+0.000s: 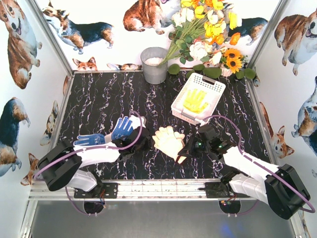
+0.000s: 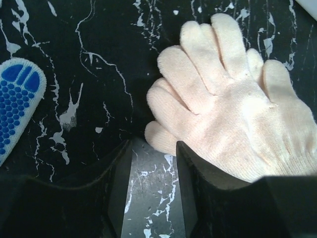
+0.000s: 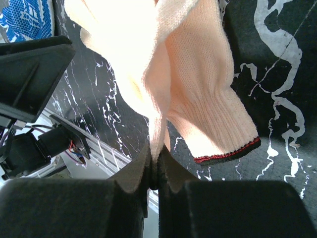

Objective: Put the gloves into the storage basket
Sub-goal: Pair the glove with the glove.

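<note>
My right gripper (image 1: 183,150) is shut on a fold of a cream glove (image 1: 168,141) at the table's front centre. In the right wrist view the gripper (image 3: 154,154) pinches the knit, and the red-trimmed cuff (image 3: 225,148) hangs to the right. My left gripper (image 1: 141,142) is open and empty just left of the cream glove. In the left wrist view the gripper (image 2: 153,147) has bare tabletop between its jaws, and the glove (image 2: 233,114) lies up and to the right. Two blue dotted gloves (image 1: 121,128) (image 1: 89,140) lie at the left. A yellow glove (image 1: 194,100) lies in the white lattice basket (image 1: 210,84).
A grey metal bucket (image 1: 154,64) stands at the back centre. A bunch of flowers (image 1: 208,34) leans over the back right, behind the basket. A bit of my left arm's white camera mount shows by the nearer blue glove. Corgi-print walls close in three sides.
</note>
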{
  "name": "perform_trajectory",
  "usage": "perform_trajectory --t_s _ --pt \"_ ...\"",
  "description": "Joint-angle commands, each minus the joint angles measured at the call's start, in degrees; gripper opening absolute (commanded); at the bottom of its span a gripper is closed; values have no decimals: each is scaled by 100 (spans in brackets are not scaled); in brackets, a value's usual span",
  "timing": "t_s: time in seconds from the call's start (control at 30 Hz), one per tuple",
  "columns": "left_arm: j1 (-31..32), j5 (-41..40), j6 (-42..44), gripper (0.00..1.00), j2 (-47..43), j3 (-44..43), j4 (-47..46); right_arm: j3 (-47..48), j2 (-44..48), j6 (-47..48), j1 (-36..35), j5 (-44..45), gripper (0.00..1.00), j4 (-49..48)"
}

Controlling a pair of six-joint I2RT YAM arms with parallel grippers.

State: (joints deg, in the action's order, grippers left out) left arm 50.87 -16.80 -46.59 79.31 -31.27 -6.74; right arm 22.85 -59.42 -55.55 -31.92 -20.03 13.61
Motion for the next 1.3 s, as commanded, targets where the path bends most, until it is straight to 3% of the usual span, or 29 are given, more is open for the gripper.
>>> perform_trajectory --t_s 0.0,0.17,0.37,0.8,1.03,1.27 --pt "-281 506 -271 34 172 208 -688 149 42 71 -25 48 0 -90" --pt "-374 806 -443 30 334 344 -1165 149 57 71 -25 52 0 -93" --pt "-432 975 -596 18 498 462 -1424 157 16 54 -25 44 0 -154" --pt "-581 926 -716 16 656 611 -1651 159 -25 45 -25 10 0 -208" --pt "-677 835 -893 0 781 661 -1825 245 -91 33 -25 -65 0 -183" --pt "-781 827 -822 0 738 654 -1698 308 -148 9 -25 -187 0 -63"
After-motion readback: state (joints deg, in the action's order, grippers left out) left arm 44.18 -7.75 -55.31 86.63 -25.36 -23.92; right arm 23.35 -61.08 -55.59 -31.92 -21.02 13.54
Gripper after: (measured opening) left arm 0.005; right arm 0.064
